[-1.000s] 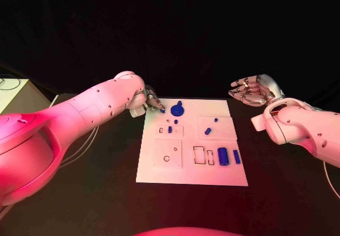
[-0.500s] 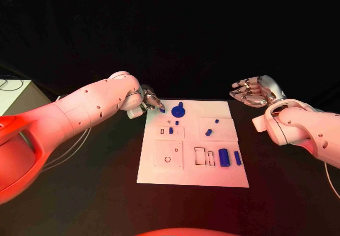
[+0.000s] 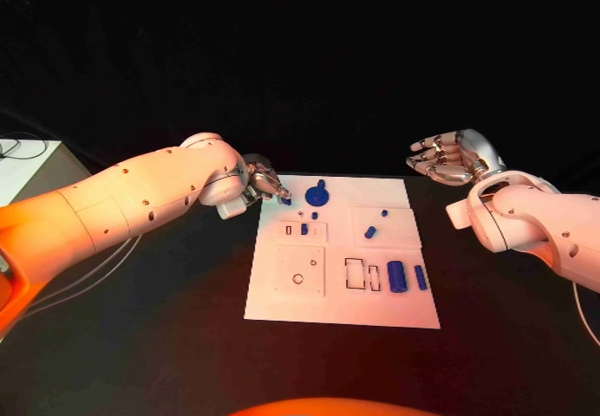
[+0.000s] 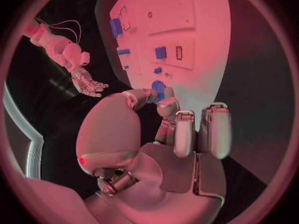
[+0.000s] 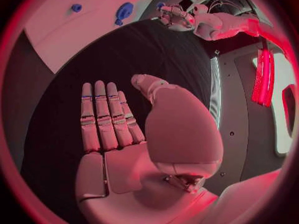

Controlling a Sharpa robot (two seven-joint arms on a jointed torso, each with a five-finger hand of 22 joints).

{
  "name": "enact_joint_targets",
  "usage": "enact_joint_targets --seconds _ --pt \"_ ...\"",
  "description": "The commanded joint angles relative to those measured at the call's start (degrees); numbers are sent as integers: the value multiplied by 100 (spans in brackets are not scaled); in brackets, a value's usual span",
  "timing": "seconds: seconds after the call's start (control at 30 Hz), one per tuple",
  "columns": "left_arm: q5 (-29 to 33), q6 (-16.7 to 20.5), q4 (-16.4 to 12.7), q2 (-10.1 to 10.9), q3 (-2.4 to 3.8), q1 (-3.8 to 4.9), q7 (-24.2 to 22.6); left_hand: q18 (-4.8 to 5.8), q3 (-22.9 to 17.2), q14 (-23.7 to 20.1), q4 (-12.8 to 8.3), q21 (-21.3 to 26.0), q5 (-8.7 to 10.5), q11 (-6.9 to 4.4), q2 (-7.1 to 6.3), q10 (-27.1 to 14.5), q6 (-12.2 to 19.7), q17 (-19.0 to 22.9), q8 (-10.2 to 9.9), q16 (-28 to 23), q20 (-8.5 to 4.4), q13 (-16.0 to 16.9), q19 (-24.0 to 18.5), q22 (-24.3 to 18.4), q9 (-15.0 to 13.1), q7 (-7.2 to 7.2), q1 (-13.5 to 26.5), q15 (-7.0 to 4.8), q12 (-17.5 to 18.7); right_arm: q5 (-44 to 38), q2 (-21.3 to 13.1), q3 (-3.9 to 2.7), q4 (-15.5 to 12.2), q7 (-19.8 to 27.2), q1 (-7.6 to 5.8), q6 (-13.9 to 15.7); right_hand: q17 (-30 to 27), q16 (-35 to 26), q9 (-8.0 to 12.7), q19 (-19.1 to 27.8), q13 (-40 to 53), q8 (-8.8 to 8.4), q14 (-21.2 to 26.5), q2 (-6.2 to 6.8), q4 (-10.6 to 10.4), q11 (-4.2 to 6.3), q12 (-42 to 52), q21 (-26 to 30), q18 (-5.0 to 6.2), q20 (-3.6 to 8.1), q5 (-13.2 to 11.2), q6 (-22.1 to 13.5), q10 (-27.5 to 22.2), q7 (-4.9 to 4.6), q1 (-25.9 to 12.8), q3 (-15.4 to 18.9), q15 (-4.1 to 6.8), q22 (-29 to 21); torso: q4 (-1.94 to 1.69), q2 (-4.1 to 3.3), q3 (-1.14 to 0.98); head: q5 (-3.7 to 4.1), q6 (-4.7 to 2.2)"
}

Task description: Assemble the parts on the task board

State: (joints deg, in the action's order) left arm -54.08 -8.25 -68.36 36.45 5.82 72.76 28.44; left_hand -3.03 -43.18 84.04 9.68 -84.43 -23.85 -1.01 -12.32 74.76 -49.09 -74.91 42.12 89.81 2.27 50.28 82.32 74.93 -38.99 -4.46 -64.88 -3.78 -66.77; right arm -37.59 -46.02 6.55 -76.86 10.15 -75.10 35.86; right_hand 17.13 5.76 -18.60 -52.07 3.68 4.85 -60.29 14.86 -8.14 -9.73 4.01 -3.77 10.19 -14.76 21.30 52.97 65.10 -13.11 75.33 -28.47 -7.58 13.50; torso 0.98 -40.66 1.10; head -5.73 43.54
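Near edge of the black table (image 3: pixel 150 347) is bare in front of the white task board (image 3: pixel 335 308), which lies mid-table, long side running near to far.

Near part of the board: a square plate w/ a small round hole (image 3: pixel 297 279) on the left; to its right two rectangular slots (image 3: pixel 362 275), then a big blue cylinder (image 3: pixel 396 276) lying flat and a thinner blue peg (image 3: pixel 420 277) just beside it, near the right edge.

Mid board: small blue block (image 3: pixel 304 229) standing in the left plate next to an open slot; a short blue pin (image 3: pixel 370 232) lying tilted on the right plate, tiny blue stud (image 3: pixel 385 211) just beyond it.

Far part: round blue knob piece (image 3: pixel 316 196) w/ a small blue bit (image 3: pixel 314 215) just nearer.

Left hand (image 3: pixel 264 180) is at the far left corner of the board, fingers curled in, pinching a small blue part (image 4: pixel 159 89) between thumb and finger; wrist view shows that part clearly in the fingertips, over the board's far edge.

Right hand (image 3: pixel 447 159) hovers off the far right corner, well apart from the board, palm up, fingers side by side, holding nothing; its wrist view shows flat straight fingers (image 5: pixel 102 117) over the dark table.
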Motion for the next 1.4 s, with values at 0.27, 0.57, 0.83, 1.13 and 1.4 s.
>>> enact_joint_targets --seconds 0.27,0.57,0.83,1.13,1.4 --pt "-608 150 -431 139 -132 -129 8 28 -893 596 -932 -22 -43 -2 26 0 -133 -1509 25 18 0 -62 35 376 -116 104 28 -42 23 -11 -6 3 3 39 14 -55 -11 -27 10 43 -4 -26 19 -18 10 -7 -6 5 33 4 32 -9 -29 -39 -22 1 -37 -14 -14 18 -8 -2 16" --pt "-655 -22 -508 138 -224 -237 37 29 -893 596 -935 -25 -102 -10 33 3 -148 -1509 42 19 -5 -99 40 382 -134 113 59 -48 48 -11 -8 4 -5 41 19 -58 -11 -27 10 43 -4 -26 19 -18 10 -7 -6 5 33 4 32 -9 -29 -39 -22 1 -37 -14 -7 7 0 0 26" --pt "-712 -118 -491 87 -264 -295 56 31 -889 596 -941 -27 -148 -17 32 7 -158 -1509 59 19 -10 -134 43 387 -152 122 87 -53 70 -11 -12 4 -9 43 20 -58 -15 -28 11 45 -5 -27 18 -17 13 -7 -6 3 33 3 40 -8 -30 -39 -22 0 -37 -21 -2 1 4 15 48" --pt "-848 -146 -451 31 -284 -309 58 34 -875 596 -942 -34 -175 -25 29 22 -170 -1509 85 19 -15 -154 52 401 -176 133 120 -58 78 -11 -16 4 -18 45 21 -59 -15 -28 11 45 -5 -27 18 -17 13 -7 -6 3 33 3 40 -8 -30 -39 -22 0 -37 -21 -9 1 -2 27 74" --pt "-918 -160 -431 15 -290 -311 60 34 -874 596 -943 -35 -179 -26 30 19 -171 -1509 90 19 -16 -170 54 403 -181 135 125 -59 87 -11 -21 4 -20 46 21 -59 -15 -28 11 45 -5 -27 18 -17 13 -7 -6 3 33 3 40 -8 -30 -39 -22 0 -37 -21 -7 7 -6 27 94"
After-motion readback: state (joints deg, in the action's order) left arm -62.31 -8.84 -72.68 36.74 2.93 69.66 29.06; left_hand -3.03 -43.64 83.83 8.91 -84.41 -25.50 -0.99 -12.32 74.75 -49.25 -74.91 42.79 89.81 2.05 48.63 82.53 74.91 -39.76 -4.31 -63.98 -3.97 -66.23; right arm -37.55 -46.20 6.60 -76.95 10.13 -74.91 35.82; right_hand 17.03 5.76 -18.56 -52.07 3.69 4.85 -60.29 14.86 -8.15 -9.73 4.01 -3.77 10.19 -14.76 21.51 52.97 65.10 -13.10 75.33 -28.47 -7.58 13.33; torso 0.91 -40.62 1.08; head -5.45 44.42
